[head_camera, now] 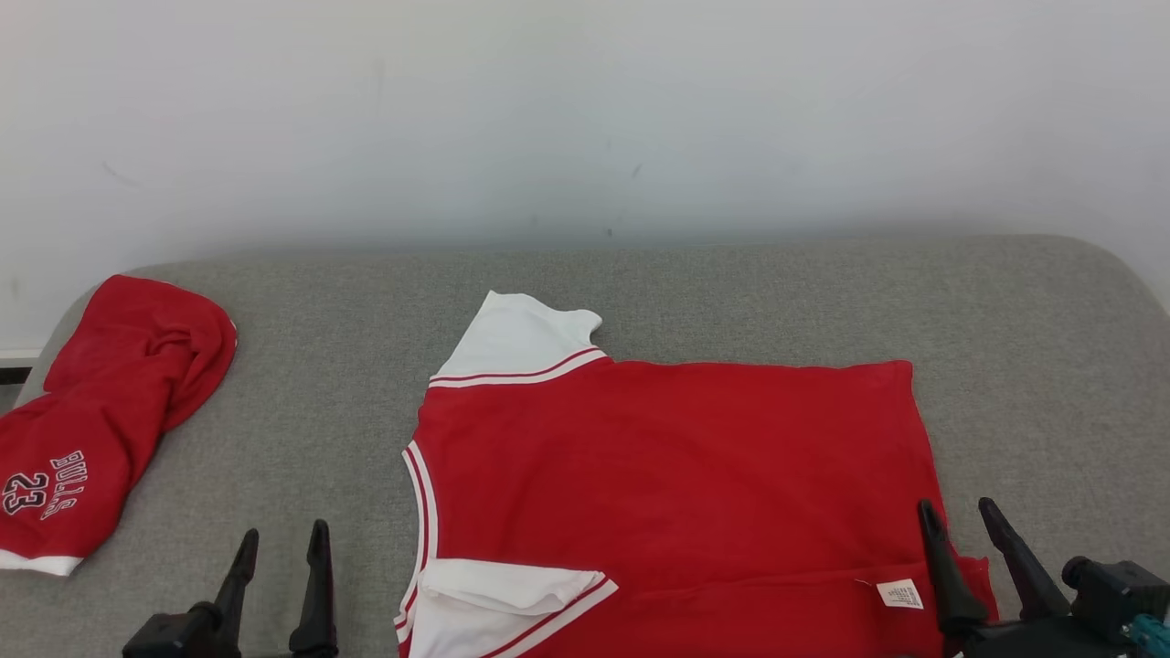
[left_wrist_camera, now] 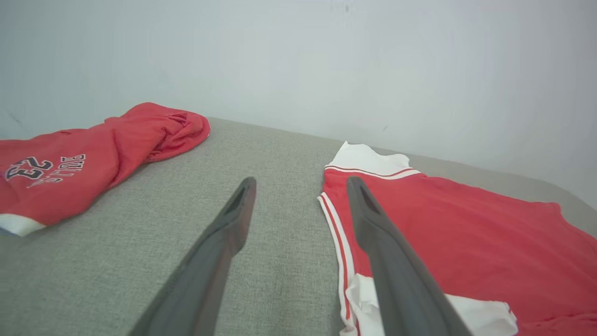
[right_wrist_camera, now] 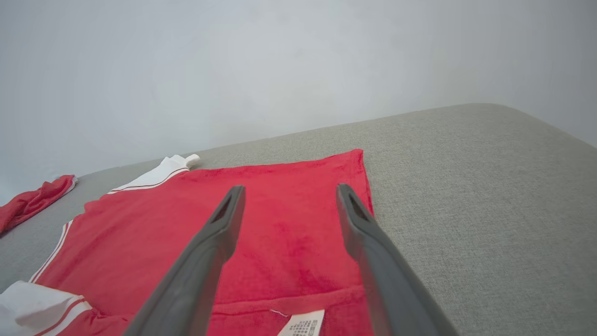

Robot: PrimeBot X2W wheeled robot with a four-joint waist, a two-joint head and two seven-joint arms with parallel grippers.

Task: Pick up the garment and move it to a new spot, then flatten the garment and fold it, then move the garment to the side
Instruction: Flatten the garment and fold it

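A red garment [head_camera: 676,457] with white striped sleeves lies spread flat on the grey cushion [head_camera: 1005,347]; its near edge is turned over, showing a white label [head_camera: 900,594]. My left gripper [head_camera: 281,541] stands open over bare cushion just left of the garment's collar side. My right gripper [head_camera: 960,516] stands open above the garment's near right corner, nothing between its fingers. The left wrist view shows the garment [left_wrist_camera: 466,233] to the right of the gripper [left_wrist_camera: 301,184]. In the right wrist view the gripper [right_wrist_camera: 289,191] hangs over the red cloth [right_wrist_camera: 280,219] near its right edge.
A second red garment [head_camera: 101,420], crumpled and printed with a number, lies at the cushion's far left [left_wrist_camera: 84,163]. A pale wall [head_camera: 585,110] rises right behind the cushion. Bare grey cushion runs right of the flat garment [right_wrist_camera: 489,186].
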